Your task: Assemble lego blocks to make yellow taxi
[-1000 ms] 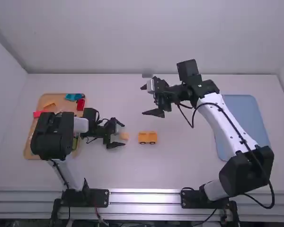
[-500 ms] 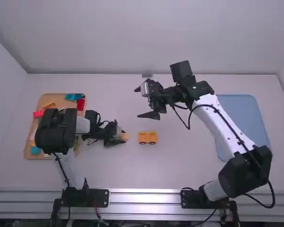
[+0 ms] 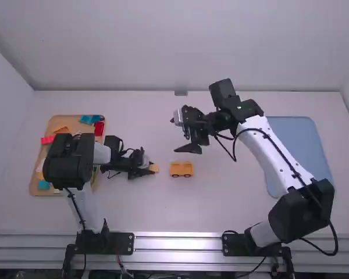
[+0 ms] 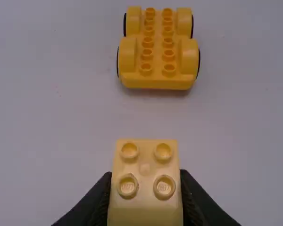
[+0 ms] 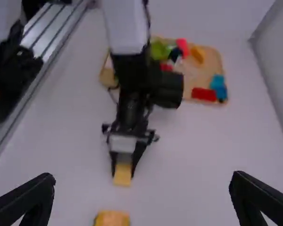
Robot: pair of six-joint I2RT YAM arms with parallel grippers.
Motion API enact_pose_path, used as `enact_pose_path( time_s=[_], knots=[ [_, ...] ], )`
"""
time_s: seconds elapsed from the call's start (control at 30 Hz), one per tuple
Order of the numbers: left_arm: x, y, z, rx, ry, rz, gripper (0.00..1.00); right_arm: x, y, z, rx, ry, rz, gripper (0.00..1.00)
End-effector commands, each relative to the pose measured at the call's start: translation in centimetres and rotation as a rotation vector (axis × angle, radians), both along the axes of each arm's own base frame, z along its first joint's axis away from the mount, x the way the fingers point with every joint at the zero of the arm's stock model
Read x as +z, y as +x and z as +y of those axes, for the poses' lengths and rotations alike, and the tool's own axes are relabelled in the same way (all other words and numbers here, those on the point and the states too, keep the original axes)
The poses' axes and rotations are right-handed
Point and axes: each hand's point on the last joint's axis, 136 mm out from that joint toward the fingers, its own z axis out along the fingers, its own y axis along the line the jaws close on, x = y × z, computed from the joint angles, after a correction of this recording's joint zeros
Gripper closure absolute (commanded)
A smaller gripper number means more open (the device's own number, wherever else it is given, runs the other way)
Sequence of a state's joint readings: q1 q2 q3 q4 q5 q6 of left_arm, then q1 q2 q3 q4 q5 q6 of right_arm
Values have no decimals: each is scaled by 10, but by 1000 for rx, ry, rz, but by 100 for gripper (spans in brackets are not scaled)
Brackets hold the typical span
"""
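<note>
Left pincer [image 4: 145,181] has been closed on yellow block [image 4: 145,209], probably for stacking onto wheeled base [image 4: 158,59] beyond; right pincer [image 5: 142,179] spread.

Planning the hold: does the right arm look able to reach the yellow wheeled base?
Probably yes: the right gripper hangs open and empty near the wheeled base, nothing seen between them. Only the left gripper, holding a yellow block off one end, might crowd it.
</note>
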State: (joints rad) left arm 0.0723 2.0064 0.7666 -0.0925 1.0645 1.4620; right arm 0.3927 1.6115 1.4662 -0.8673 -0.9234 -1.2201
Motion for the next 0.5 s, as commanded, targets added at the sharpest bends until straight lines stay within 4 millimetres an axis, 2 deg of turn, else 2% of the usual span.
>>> enact_pose_path(
  time_s=[0.0,0.17,0.33,0.43,0.47],
  knots=[
    [15,10,-2,2,-59,-11,76,-2,-3,-10,61,-43,-132,1],
    [35,11,-7,-25,-34,17,78,-34,-3,-26,41,-52,-83,1],
    [55,5,-18,-100,24,-18,78,-57,4,-38,-44,46,21,1],
    [71,3,-27,-132,32,-43,79,-76,5,-46,-92,93,80,1],
    [78,2,-30,-141,31,-59,78,-88,3,-49,-110,99,95,1]
  ],
)
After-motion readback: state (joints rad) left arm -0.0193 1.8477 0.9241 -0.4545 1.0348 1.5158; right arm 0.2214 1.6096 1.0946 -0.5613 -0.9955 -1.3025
